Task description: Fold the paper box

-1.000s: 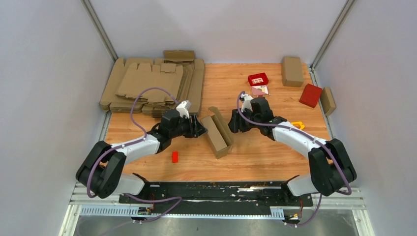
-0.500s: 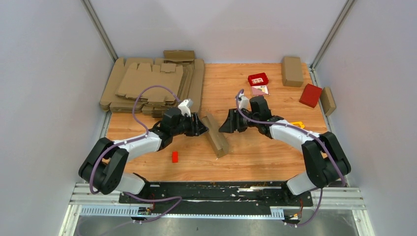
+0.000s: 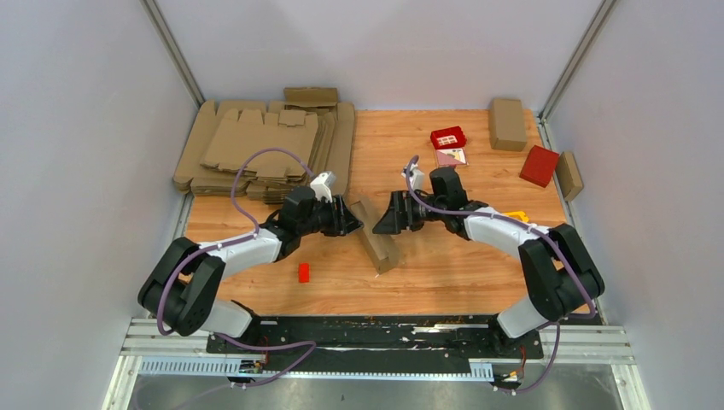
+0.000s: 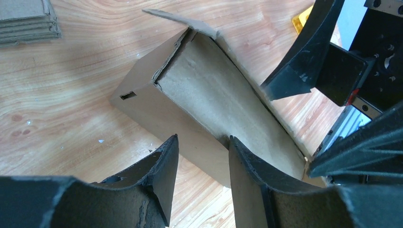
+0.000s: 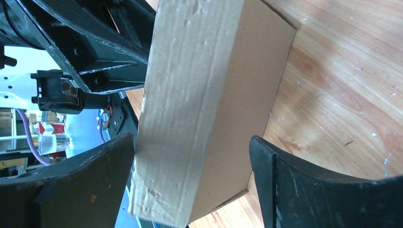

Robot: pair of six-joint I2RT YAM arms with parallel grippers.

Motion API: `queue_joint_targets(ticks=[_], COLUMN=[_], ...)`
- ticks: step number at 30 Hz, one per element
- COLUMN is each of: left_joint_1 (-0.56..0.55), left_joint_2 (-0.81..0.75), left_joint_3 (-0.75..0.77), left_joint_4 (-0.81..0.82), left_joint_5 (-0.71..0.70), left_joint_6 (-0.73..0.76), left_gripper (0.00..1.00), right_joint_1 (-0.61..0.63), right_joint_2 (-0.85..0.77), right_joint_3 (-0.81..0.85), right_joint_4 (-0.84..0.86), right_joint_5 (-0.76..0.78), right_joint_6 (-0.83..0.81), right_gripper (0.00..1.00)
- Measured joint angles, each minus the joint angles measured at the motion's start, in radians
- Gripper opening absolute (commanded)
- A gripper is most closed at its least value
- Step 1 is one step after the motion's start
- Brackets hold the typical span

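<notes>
Cardboard in carton form — the paper box (image 3: 377, 235) — is seen lying on the wooden bench (image 3: 444, 273) near the middle of the top view, its long axis running from about 11 o'clock to 5 o'clock. Compared with a second ago, the long lid flap that stood open along its right side has been swung up towards the box but still stands along that edge, not closed; in the left wrist view a thin flap edge at the far end is still seen sticking out past the corner. The left tool (image 4: 202, 161) is set at the box's 9 o'clock side, its fingers part-way apart with a box edge running between them; contact on both pads cannot be confirmed, so a firm clamp cannot be claimed. The right tool (image 5: 190, 166) has been moved in from 3 o'clock and its fingers have been spread wider over the last second — they now straddle the box's width with a gap showing beside the right finger (image 5: 304, 190), so nothing is held there. It is judged that the lid is still being folded in and is not yet shut, and that tucking the remaining end flap is also left.
</notes>
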Motion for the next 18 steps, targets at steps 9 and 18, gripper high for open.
queue_joint_targets(ticks=[9,18], left_joint_1=[-0.016,-0.029], left_joint_2=[0.002,0.002], left_joint_3=[0.000,0.000], left_joint_4=[0.008,0.012], left_joint_5=[-0.013,-0.039], left_joint_6=[-0.008,-0.029], left_gripper=[0.49,0.49], right_joint_1=[0.079,0.272], right_joint_2=[-0.034,-0.047], right_joint_3=[0.042,0.202], right_joint_4=[-0.150,-0.432], right_joint_5=[0.063,0.424], right_joint_6=[-0.087,-0.207], right_gripper=[1.00,0.91])
